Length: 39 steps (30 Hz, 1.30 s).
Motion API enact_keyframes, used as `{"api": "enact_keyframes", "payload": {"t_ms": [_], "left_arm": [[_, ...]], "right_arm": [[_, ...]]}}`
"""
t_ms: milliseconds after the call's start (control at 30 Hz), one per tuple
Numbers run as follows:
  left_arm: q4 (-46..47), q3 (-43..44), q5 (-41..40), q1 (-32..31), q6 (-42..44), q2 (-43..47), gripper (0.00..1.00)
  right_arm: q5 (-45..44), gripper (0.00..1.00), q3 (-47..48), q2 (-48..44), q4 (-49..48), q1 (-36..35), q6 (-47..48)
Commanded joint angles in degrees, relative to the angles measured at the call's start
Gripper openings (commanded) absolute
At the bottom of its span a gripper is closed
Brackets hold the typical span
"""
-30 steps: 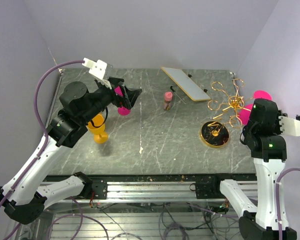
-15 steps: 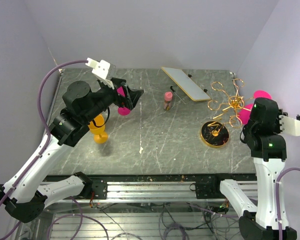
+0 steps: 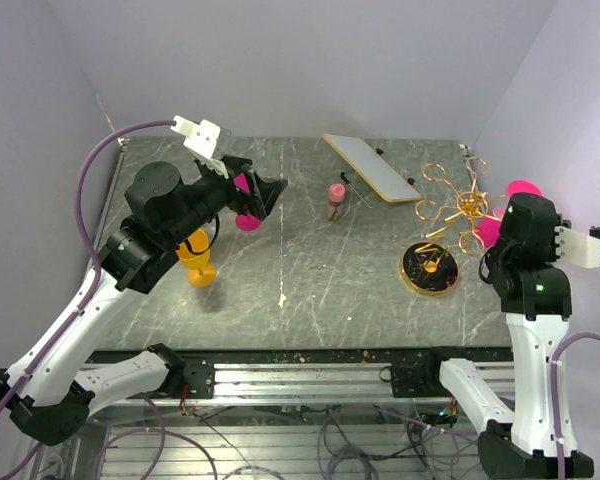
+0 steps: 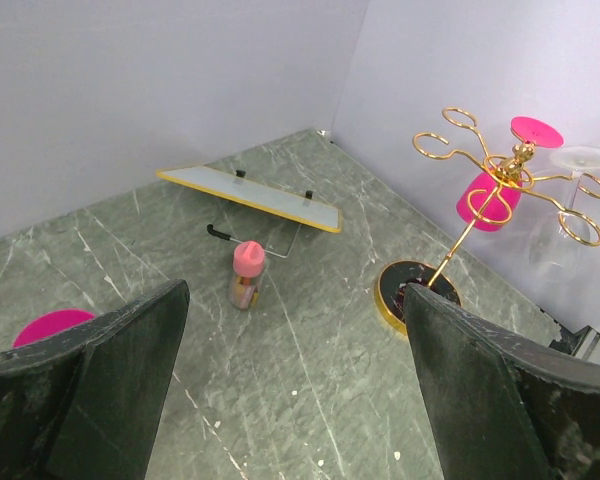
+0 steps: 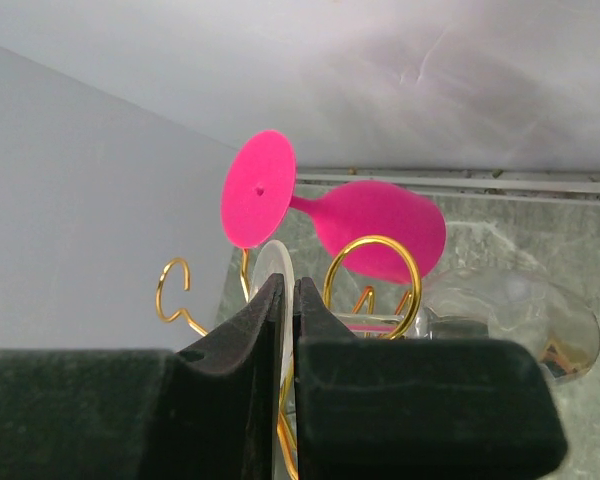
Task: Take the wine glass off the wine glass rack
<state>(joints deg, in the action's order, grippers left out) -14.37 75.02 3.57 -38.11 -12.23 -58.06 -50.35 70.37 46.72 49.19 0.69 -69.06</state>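
Your right pincer pinches the clear wine glass by its foot on the wine glass rack; left pincer gapes, empty.

Pairs glossy white links with black joint housings on both the left arm and the right arm. Trails a lilac cable off the left wrist and a second lilac cable low on the right. Carries a white camera mount. Shows a small green light. Ends in matte black, grainy end effector fingers.
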Motion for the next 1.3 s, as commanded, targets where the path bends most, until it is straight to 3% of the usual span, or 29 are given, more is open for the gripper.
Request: {"api": "enact_keyframes", "payload": {"t_ms": [0,1267], "left_arm": [[2.43,-0.23,-0.88,-0.49,0.41,0.71,0.99],[2.56,-0.23,-0.25,-0.54,0.25,0.24,0.99]], "right_arm": [[0.52,0.00,-0.32,-0.27,-2.20,0.26,-2.11],[5.05,0.00,-1.74,-2.10,-4.28,0.20,-1.85]]}}
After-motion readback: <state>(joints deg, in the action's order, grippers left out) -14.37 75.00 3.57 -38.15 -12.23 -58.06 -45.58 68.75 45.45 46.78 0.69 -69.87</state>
